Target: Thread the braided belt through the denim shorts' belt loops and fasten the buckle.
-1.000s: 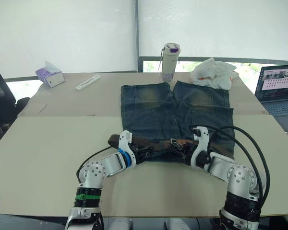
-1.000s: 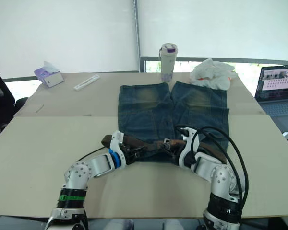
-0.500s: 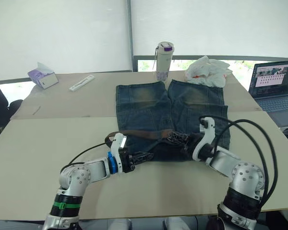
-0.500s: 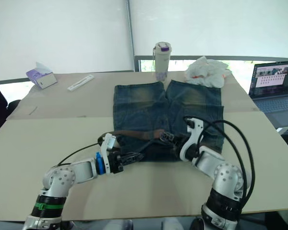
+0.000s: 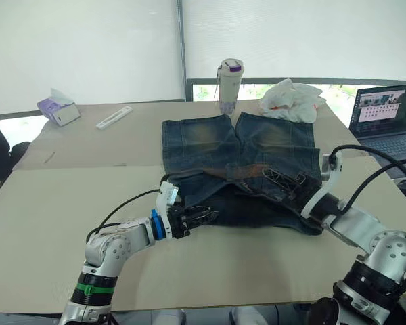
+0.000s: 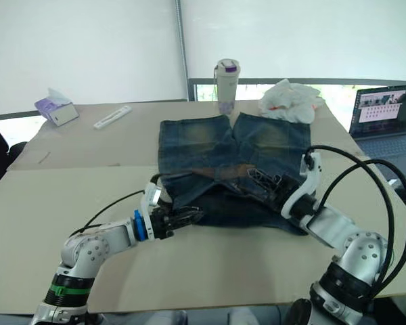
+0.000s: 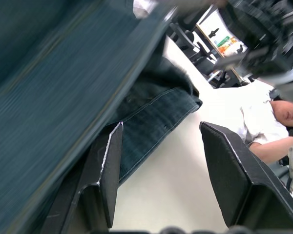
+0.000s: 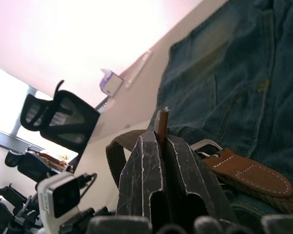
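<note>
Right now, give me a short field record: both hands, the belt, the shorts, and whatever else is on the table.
left hand: open, holds nothing, at the near left edge of the shorts
right hand: shut on the dark brown braided belt
braided belt: pulled rightward across the shorts, one end pinched by the right hand
silver rectangular buckle: beside the right hand, not fastened
blue denim shorts: legs lie flat, waistband end bunched
table: white bottle, crumpled white plastic bag, purple tissue box, open laptop
</note>
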You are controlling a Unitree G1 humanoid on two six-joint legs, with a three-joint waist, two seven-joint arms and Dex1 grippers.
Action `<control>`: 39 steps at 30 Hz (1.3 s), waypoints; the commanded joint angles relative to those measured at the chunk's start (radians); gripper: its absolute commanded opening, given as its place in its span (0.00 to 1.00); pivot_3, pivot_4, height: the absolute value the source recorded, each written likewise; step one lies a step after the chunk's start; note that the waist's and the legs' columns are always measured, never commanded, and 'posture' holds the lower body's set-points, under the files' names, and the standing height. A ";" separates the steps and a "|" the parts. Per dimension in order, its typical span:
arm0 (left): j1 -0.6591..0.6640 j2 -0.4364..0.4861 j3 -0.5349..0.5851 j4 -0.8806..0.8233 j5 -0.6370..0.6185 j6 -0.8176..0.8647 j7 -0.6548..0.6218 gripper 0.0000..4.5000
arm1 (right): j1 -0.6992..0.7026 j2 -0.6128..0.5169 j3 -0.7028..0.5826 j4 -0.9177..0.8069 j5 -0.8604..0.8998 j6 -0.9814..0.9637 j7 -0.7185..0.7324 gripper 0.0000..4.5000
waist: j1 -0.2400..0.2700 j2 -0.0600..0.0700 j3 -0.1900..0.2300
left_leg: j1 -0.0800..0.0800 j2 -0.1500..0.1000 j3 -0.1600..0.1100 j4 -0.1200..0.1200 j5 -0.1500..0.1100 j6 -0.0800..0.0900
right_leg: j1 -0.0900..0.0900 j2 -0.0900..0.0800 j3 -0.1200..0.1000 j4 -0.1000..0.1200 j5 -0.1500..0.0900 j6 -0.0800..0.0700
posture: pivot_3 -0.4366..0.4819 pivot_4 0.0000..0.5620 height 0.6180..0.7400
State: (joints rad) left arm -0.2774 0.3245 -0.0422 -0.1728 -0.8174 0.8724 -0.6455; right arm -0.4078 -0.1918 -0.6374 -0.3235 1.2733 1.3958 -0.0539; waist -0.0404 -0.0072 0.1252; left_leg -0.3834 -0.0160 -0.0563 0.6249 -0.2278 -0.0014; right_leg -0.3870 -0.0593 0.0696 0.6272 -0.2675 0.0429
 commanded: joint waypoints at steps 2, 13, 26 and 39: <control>0.003 -0.014 0.010 -0.030 0.029 -0.028 0.025 0.59 | 0.014 -0.028 0.042 -0.013 0.055 -0.065 -0.030 0.00 | -0.001 0.000 0.000 | 0.000 0.000 0.000 0.000 0.000 0.000 | 0.000 0.000 0.000 0.000 0.000 0.000 | 0.48 0.27 1.00; 0.061 -0.001 0.002 -0.036 0.111 -0.046 0.051 0.59 | 0.130 -0.348 -0.021 0.080 0.131 -0.122 0.115 0.00 | 0.010 -0.002 0.001 | -0.001 -0.001 0.004 0.000 0.000 0.000 | 0.001 0.000 0.000 -0.001 -0.001 0.001 | 0.48 0.27 1.00; 0.070 0.006 -0.007 -0.021 0.140 -0.056 0.029 0.59 | 0.214 -0.600 -0.098 0.258 0.053 -0.198 0.251 0.00 | 0.023 -0.009 0.005 | -0.001 0.000 0.005 0.001 0.000 0.000 | 0.001 0.000 0.001 -0.001 -0.004 0.007 | 0.48 0.27 1.00; 0.054 0.038 0.077 -0.080 -0.011 0.017 -0.081 0.59 | 0.152 -0.516 -0.048 0.177 0.323 -0.201 0.212 0.00 | 0.021 -0.009 0.006 | -0.002 0.001 0.005 0.000 0.000 0.001 | 0.002 0.001 0.000 -0.001 -0.003 0.006 | 0.48 0.27 1.00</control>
State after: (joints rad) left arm -0.1987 0.3528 -0.0055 -0.1873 -0.7389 0.8565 -0.6821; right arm -0.2421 -0.7241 -0.7238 -0.0812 1.5166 1.2087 0.1849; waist -0.0196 -0.0161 0.1310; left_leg -0.3856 -0.0119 -0.0517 0.6253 -0.2280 -0.0008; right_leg -0.3853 -0.0579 0.0702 0.6261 -0.2708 0.0489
